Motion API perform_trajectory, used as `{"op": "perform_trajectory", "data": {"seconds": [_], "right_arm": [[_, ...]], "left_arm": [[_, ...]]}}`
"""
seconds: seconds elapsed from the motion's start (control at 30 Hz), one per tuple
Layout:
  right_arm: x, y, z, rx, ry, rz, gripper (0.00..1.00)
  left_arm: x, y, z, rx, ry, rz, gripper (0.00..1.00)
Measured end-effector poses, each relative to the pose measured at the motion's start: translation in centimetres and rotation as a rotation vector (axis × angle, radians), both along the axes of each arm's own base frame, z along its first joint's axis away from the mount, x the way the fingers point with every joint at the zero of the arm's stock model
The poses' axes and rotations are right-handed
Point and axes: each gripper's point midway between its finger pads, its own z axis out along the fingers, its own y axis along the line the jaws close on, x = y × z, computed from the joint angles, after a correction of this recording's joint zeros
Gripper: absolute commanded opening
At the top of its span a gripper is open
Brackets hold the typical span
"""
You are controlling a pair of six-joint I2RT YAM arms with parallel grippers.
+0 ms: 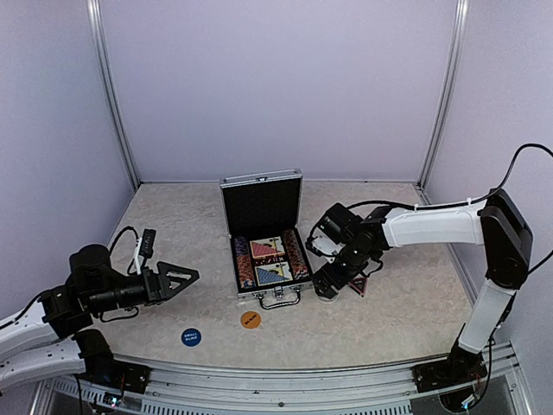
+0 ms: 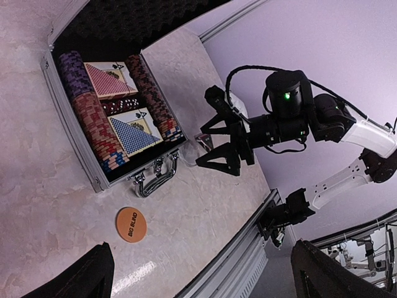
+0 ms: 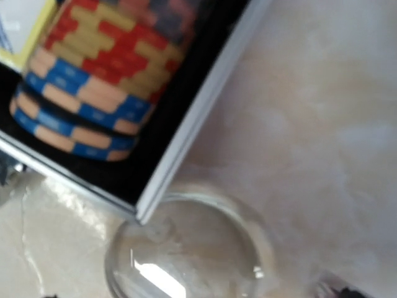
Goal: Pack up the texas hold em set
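The silver briefcase (image 1: 262,256) sits open in the middle of the desk (image 1: 389,320), its black-lined lid (image 1: 262,203) standing upright at the far side and its metal handle (image 2: 155,177) pointing toward the arms; inside, striped poker chips (image 2: 93,118) fill a row along each side, with a red-backed card deck (image 2: 108,79) and a blue-backed card deck (image 2: 133,131) lying between them; the orange disc (image 1: 250,320) lies on the desk just in front of the handle, and the blue disc (image 1: 191,336) lies to its left, nearer the left arm; the clear disc (image 3: 186,248) rests on the desk right at a near corner of the case; the dark triangle (image 1: 358,286) lies just right of the right arm's wrist; the right fingers (image 2: 220,162) are spread wide and grasp nothing, low beside the case's right front corner; the left fingers (image 2: 80,276) are likewise released and empty, hovering well left of the case
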Motion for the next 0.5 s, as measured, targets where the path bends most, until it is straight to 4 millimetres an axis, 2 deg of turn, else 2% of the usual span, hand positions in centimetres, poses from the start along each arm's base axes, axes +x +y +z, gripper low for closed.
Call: {"op": "perform_trajectory", "data": {"seconds": [0.4, 0.5], "right_arm": [[-1.0, 0.2, -2.4, -0.036, 0.07, 0.083, 0.93], [-1.0, 0.1, -3.1, -0.057, 0.084, 0.091, 0.88]], "left_arm": [[0.2, -0.1, -0.1, -0.002, 0.006, 0.007, 0.99], [0.3, -0.2, -0.3, 0.002, 0.011, 0.007, 0.99]]}}
